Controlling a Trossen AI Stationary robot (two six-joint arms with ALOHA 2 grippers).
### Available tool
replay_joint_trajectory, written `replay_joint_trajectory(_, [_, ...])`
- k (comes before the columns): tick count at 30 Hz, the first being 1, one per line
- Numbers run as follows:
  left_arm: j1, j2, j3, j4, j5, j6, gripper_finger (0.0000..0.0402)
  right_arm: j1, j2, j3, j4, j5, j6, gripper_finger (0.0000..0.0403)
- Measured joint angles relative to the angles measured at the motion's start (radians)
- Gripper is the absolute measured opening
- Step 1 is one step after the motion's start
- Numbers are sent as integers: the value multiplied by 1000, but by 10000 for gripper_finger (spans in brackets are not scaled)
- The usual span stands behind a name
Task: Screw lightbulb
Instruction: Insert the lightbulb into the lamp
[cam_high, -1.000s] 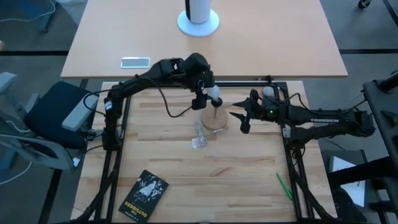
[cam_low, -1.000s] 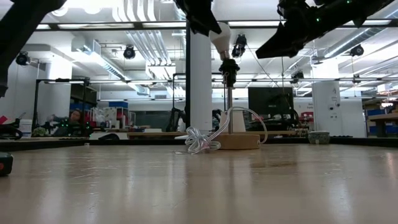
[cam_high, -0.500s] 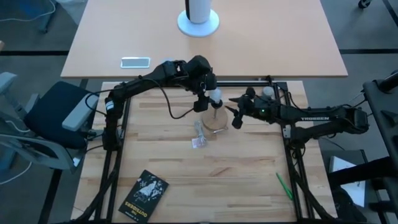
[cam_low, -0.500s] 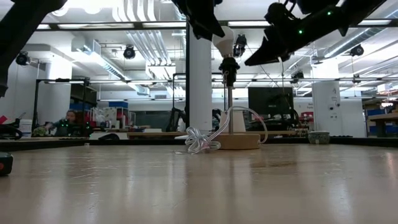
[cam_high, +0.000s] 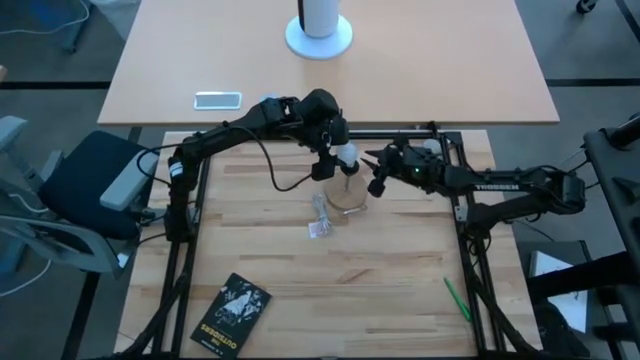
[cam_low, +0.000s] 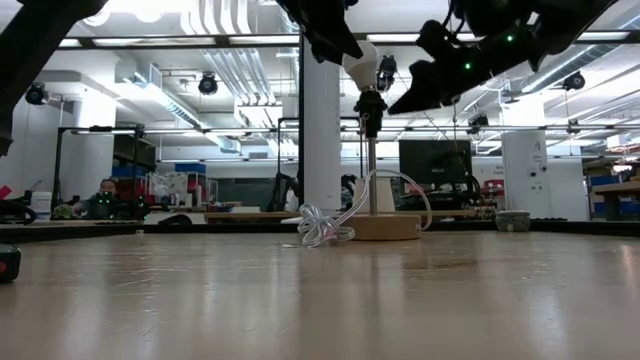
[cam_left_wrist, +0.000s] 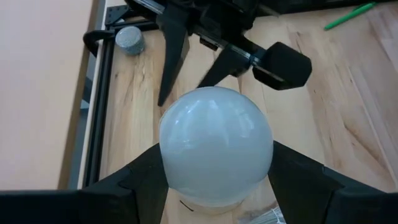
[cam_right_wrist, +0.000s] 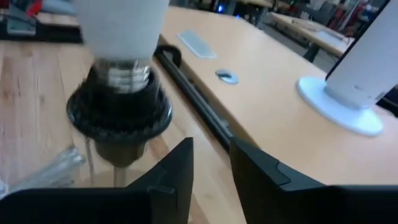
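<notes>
The white frosted lightbulb (cam_left_wrist: 216, 144) stands with its silvery screw base (cam_right_wrist: 129, 76) in the black socket (cam_low: 369, 103), on top of a thin post on the round wooden stand base (cam_high: 347, 195). My left gripper (cam_high: 338, 152) is shut on the bulb's globe above the socket. My right gripper (cam_high: 376, 176) is open and empty, just right of the socket. Its fingers point at the socket without touching it, and it also shows in the low view (cam_low: 408, 92) and the left wrist view (cam_left_wrist: 189, 71). A bundled clear cord (cam_high: 321, 216) lies on the table beside the stand. My left gripper pinches the bulb's white globe by two opposite sides (cam_left_wrist: 169, 163) between its two fingers (cam_left_wrist: 292, 177). The fingers come from above, slanting down from the table's far left. The bulb stands base down on the socket, leaning a little, as the low view shows (cam_low: 360, 58).
A cord (cam_low: 402, 190) loops from the stand base. A book (cam_high: 232, 312) lies at the near left and a green pen (cam_high: 457, 298) at the near right. On the far table are a phone (cam_high: 218, 99) and a white cylinder on a round base (cam_high: 319, 30).
My right gripper has moved toward the table's left and a little toward the far edge, closing in on the socket from the right. It has partly closed but is still a little open. My left gripper and the bulb have kept still.
</notes>
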Motion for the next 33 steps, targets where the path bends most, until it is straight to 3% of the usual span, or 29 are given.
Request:
replay_joint_trajectory(4, [0, 0, -2, 8, 0, 0, 232, 0, -36, 3, 56, -17, 13, 83])
replay_joint_trajectory(11, [0, 0, -2, 22, 0, 4, 232, 1, -91, 3, 46, -218, 35, 110])
replay_joint_trajectory(24, [-2, 2, -29, 64, 0, 1, 232, -2, -18, 3, 96, -255, 18, 240])
replay_joint_trajectory(28, [-1, 2, -49, 84, 1, 0, 232, -8, 19, 3, 167, -254, 14, 257])
replay_joint_trajectory(33, [-2, 0, -52, 90, 1, -6, 232, -11, 50, 3, 196, -251, 5, 249])
